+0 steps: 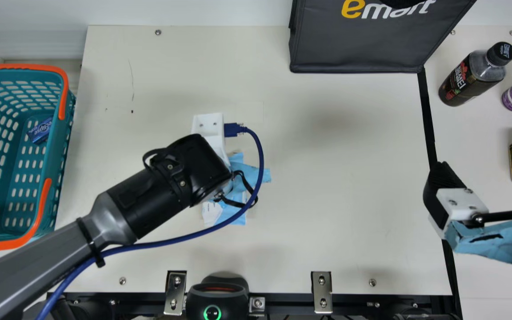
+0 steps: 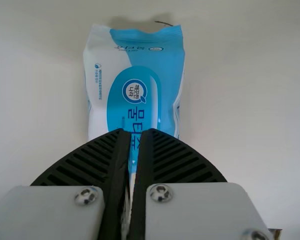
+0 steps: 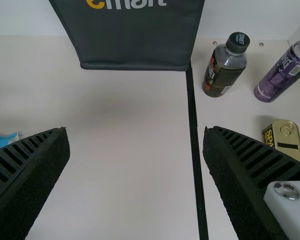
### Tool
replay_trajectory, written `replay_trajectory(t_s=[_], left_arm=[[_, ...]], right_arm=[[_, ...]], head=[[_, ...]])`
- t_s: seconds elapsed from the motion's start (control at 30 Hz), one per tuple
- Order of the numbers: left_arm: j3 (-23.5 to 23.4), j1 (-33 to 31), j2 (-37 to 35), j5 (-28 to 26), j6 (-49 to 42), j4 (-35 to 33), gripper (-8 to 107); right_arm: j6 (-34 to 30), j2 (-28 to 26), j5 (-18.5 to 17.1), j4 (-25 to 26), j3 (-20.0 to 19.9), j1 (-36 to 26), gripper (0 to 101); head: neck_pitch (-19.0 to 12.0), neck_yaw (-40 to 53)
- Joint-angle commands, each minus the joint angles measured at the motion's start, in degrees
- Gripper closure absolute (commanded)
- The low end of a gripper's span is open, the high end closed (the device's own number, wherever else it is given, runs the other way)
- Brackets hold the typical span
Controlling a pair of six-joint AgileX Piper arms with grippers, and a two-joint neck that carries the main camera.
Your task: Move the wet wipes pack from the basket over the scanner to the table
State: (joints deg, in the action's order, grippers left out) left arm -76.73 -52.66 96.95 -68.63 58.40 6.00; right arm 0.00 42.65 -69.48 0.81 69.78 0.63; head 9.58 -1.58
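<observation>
L gripper [image 1: 249,171] is above the wipes pack [image 2: 132,95], jaws drawn in narrow w/ nothing pinched btwn them tbh. In the L wrist view one end of the pack sticks out past the jaw tips, printed side toward the cam, and the rest runs back under the jaws. Can't tell if it's touching the bench [image 1: 349,200]. Main view has it mostly under the L arm, btwn the teal basket [image 1: 50,133] and the R gripper [image 1: 485,169], up from the scanner [image 1: 214,302] and well apart from the basket. R jaws are wide w/ nothing btwn them, near the bench's R side fwiw.
</observation>
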Motion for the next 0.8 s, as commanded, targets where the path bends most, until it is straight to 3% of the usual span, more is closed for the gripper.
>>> replay_trajectory(t_s=[0.0,0.7,0.77], left_arm=[[-0.09,-0.08,-0.16,-0.32,-0.14,-0.19,80],[1.55,1.90,0.20,-0.07,-2.53,-1.92,10],[1.95,2.31,0.51,0.43,-2.81,-2.23,9]], right_arm=[[0.00,0.00,0.00,0.00,0.00,0.00,6],[0.00,0.00,0.00,0.00,0.00,0.00,6],[0.00,0.00,0.00,0.00,0.00,0.00,6]], head=[[-1.66,0.00],[-1.66,0.00],[-1.66,0.00]])
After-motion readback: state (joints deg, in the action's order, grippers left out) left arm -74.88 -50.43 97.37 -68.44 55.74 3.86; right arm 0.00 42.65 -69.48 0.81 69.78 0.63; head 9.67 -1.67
